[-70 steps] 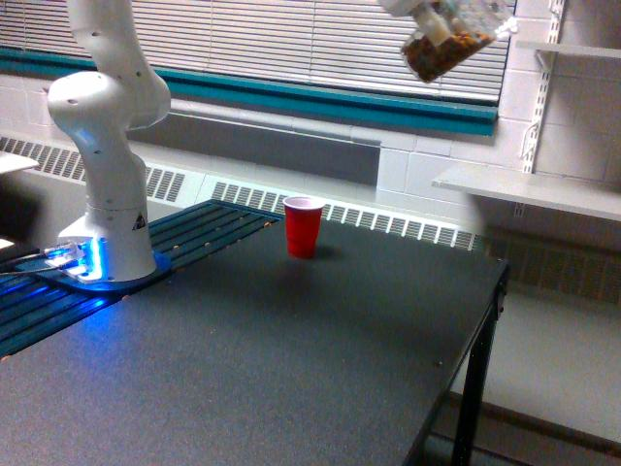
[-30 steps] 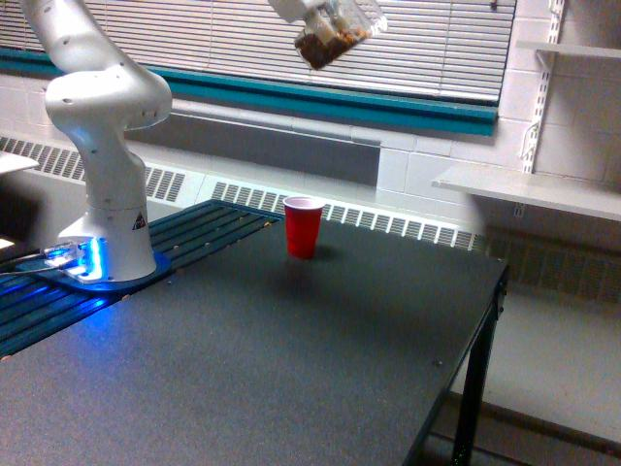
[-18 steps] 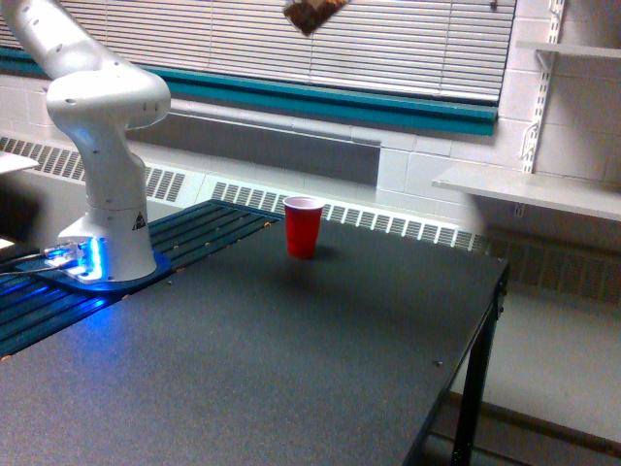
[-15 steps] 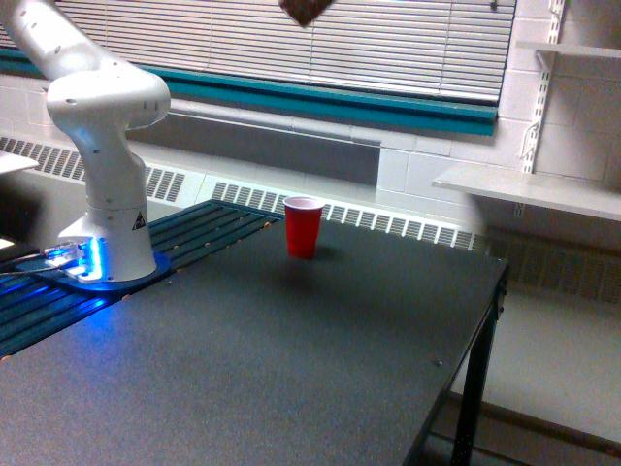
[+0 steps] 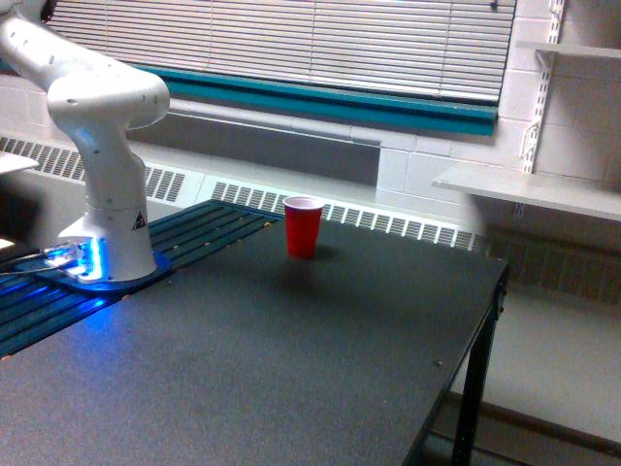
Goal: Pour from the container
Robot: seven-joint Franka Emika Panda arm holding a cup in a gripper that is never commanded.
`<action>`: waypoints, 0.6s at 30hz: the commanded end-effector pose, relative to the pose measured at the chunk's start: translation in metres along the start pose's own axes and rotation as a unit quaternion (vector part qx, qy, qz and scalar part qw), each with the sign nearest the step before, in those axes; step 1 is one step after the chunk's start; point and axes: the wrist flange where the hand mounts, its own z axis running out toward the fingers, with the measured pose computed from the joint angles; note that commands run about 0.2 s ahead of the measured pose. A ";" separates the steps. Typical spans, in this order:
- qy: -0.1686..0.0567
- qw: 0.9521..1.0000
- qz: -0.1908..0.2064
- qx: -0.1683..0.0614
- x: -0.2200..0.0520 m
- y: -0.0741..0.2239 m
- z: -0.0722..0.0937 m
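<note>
The container is out of view, above the top edge of the exterior view. The gripper is out of view too. Only the white arm's base and lower links (image 5: 105, 165) show, at the exterior view's left, leaning up and off the top left corner. An opaque red plastic cup (image 5: 303, 227) stands upright and open on the dark tabletop (image 5: 291, 369), near its far edge.
The arm's base (image 5: 97, 257) glows blue at the table's left. Slatted dark strips (image 5: 209, 225) lie beside it. The table's right edge (image 5: 480, 320) drops to the floor. White shelves (image 5: 529, 189) and a blind-covered window (image 5: 320, 39) stand behind.
The tilted clear cup in the gripper moved leftward and upward across the top of the view and has left the frame. The arm's upper link swung left. The red cup stayed put.
</note>
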 end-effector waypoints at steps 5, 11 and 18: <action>-0.037 0.999 -0.037 0.006 -0.021 -0.020 0.030; -0.040 0.999 -0.032 0.008 -0.035 -0.044 0.048; -0.055 0.998 -0.033 0.003 -0.054 -0.067 0.071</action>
